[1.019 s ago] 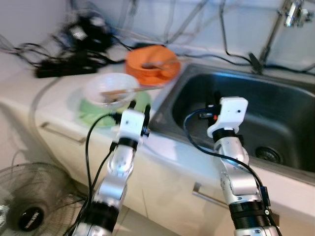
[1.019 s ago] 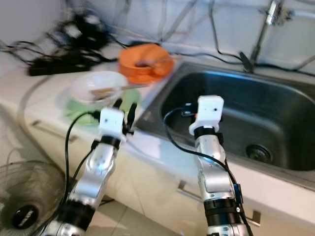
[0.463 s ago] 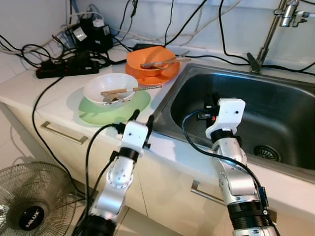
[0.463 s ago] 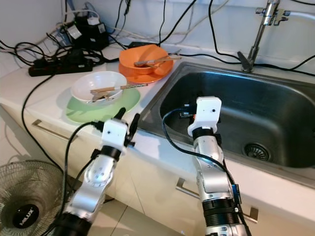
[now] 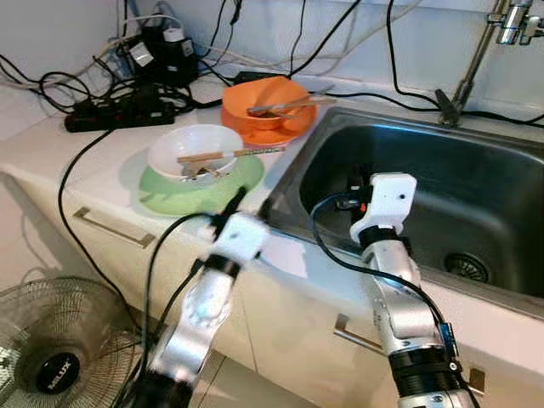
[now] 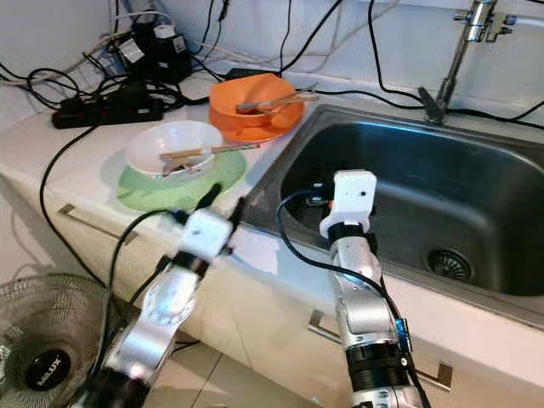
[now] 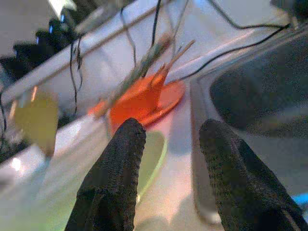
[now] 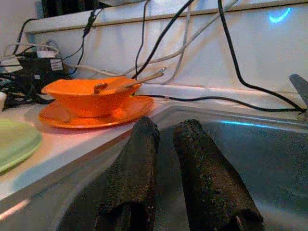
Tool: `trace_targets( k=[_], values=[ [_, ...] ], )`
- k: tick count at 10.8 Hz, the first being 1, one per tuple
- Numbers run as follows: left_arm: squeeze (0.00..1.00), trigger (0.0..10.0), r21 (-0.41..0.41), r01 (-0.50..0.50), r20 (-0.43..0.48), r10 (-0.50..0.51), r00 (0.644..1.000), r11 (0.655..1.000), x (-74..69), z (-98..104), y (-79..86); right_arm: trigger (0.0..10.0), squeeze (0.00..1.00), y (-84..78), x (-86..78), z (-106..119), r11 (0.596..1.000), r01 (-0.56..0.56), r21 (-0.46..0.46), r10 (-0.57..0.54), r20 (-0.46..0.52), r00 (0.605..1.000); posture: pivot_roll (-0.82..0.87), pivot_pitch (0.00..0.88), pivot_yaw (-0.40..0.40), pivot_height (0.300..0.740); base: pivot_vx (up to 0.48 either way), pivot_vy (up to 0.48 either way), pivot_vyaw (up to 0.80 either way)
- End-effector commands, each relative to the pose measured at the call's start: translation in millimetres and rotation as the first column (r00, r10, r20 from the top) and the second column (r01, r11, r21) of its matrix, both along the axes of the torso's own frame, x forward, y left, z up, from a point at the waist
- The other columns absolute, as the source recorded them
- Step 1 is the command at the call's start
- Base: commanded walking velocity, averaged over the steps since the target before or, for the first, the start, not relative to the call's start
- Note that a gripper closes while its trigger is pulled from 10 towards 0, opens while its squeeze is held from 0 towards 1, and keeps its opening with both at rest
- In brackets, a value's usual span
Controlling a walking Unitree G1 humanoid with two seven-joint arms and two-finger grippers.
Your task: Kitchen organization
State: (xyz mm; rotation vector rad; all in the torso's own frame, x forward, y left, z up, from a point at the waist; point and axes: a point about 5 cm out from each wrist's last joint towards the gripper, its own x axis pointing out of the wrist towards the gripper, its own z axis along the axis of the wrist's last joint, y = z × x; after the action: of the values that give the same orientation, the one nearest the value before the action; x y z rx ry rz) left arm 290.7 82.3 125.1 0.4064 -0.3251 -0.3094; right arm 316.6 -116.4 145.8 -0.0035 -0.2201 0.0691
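Two silver arms reach over a pale white desk [image 5: 51,153] fitted with a large stainless-steel sink basin [image 5: 476,195], whose drain [image 5: 466,266] sits in its floor and whose chrome tap [image 5: 508,19] rises at the back edge. On the floor to the robot's left stands a round wire-caged fan [image 5: 51,357], below the cabinet front with its metal drawer handle [image 5: 112,228].

Black power strips and tangled cables [image 5: 127,93] crowd the far left of the desk against the wall. Near the sink's left rim sits a flat pale-green round plate [image 5: 170,189], and on it a white ceramic bowl [image 5: 194,151] with wooden chopsticks [image 5: 229,155] laid across its rim. Behind that, nearer the wall, an orange plate [image 5: 255,129] carries an orange bowl [image 5: 263,95] holding a utensil and more sticks.

Left gripper [image 5: 248,202] hovers at the front edge of the desk, just beside the green plate and the sink's corner, its two black fingers [image 7: 115,178] spread apart with nothing between them. Right gripper [image 8: 161,144] hovers above the sink near its left wall, its fingers [image 8: 132,168] drawn close with only a thin gap, holding nothing.
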Motion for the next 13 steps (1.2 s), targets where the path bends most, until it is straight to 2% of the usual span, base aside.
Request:
trace_targets(
  k=[1,2,3,6,8,9,11,12,13],
  values=[
    [0.0,10.0,0.028,0.005,0.009,-0.005,1.0,1.0,2.3,2.5,-1.9,10.0,0.0,2.2,2.6,5.6,1.0,-0.013,0.006,0.013,0.023,1.0,0.06,0.0,0.081,0.74,0.0,0.0,0.0],
    [0.0,10.0,0.097,0.03,0.049,-0.035,0.998,0.995,5.5,9.9,-8.3,10.0,0.0,-1.7,3.0,6.0,1.0,0.001,0.006,-0.001,0.024,1.0,0.06,0.0,0.078,0.74,0.0,0.0,0.0],
    [0.0,10.0,0.129,0.03,0.091,-0.042,0.995,0.991,9.9,21.4,-12.3,10.0,0.0,-3.4,2.8,5.3,1.0,0.007,0.004,-0.007,0.023,1.0,0.05,0.0,0.078,0.74,0.0,0.0,0.0],
    [0.0,10.0,0.263,-0.016,0.203,-0.039,0.979,0.965,31.3,59.2,-18.4,10.0,0.0,-2.4,4.8,6.3,1.0,0.005,0.004,-0.005,0.022,1.0,0.07,0.0,0.061,0.74,0.0,0.0,0.0],
    [0.0,10.0,0.337,-0.055,0.214,-0.02,0.977,0.94,47.7,74.8,-16.5,10.0,0.0,-2.1,7.1,7.8,1.0,0.003,0.005,-0.003,0.025,1.0,0.07,0.0,0.057,0.74,0.0,0.0,0.0],
    [0.0,10.0,0.364,-0.063,0.186,-0.006,0.983,0.929,57.8,76.4,-14.4,10.0,0.0,-1.4,7.5,8.5,1.0,0.0,0.005,0.0,0.027,1.0,0.06,0.0,0.06,0.74,0.0,0.0,0.0],
    [0.0,10.0,0.353,-0.031,0.111,-0.009,0.994,0.935,64.6,77.2,-13.5,10.0,0.0,-2.9,7.4,9.5,1.0,0.006,0.004,-0.006,0.031,1.0,0.06,0.0,0.062,0.74,0.0,0.0,0.0],
    [0.0,10.0,0.343,0.051,0.115,-0.096,0.989,0.938,59.8,84.5,-23.0,10.0,0.0,-5.4,7.9,10.2,1.0,0.014,0.004,-0.014,0.033,0.999,0.06,0.0,0.06,0.74,0.0,0.0,0.0],
    [0.0,10.0,0.333,0.082,0.136,-0.134,0.982,0.939,55.4,89.9,-29.7,10.0,0.0,-5.7,8.1,10.2,1.0,0.015,0.004,-0.015,0.033,0.999,0.06,0.0,0.06,0.74,0.0,0.0,0.0]
  ],
)
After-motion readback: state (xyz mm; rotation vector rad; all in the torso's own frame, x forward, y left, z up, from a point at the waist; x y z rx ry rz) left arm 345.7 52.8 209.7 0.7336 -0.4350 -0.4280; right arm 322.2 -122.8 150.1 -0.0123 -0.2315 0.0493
